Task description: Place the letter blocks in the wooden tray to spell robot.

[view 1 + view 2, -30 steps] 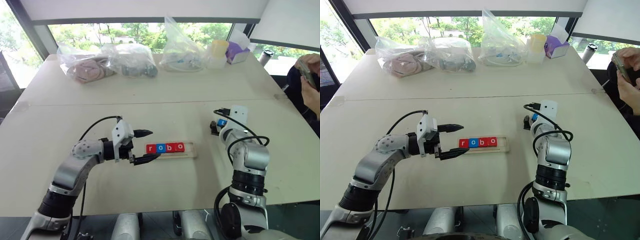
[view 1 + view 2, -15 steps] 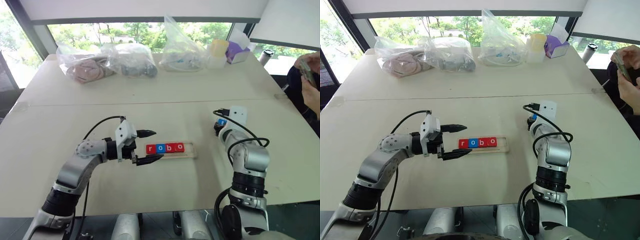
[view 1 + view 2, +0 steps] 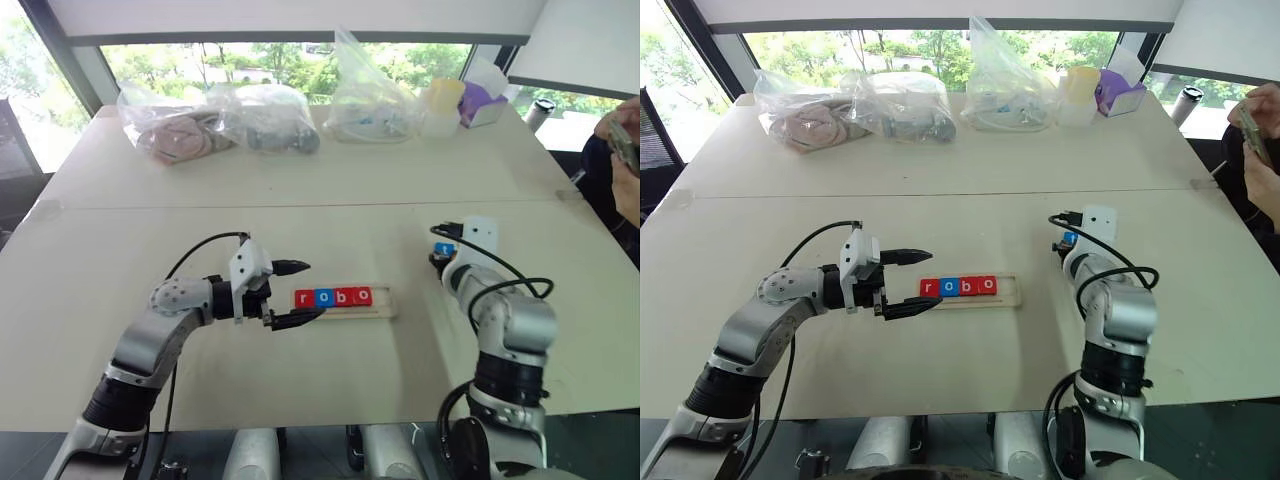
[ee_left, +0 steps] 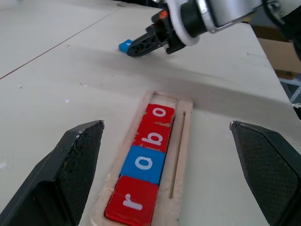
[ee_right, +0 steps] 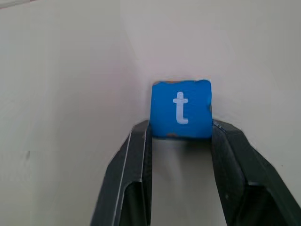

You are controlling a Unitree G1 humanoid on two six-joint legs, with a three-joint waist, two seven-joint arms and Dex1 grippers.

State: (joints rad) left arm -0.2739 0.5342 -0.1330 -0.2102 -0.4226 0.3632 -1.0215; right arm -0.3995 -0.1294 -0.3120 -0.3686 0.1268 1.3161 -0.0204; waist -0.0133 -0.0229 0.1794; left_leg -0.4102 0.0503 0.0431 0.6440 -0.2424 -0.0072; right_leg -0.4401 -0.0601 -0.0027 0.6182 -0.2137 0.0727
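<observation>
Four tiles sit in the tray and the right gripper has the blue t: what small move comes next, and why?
Probably lift the t block, pinched by the right gripper, and carry it toward the wooden tray; r, o, b, o fill it and the slot past the last o is free.

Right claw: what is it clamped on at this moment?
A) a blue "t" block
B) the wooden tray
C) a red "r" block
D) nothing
A: the right claw pinches the blue "t" block between its two fingers, while the wooden tray holds only r, o, b, o.

Glossy plastic letter blocks (image 4: 146,162), pale raw-wood tray (image 4: 183,141), matt table (image 3: 300,380), crinkly clear plastic bags (image 3: 365,95).
</observation>
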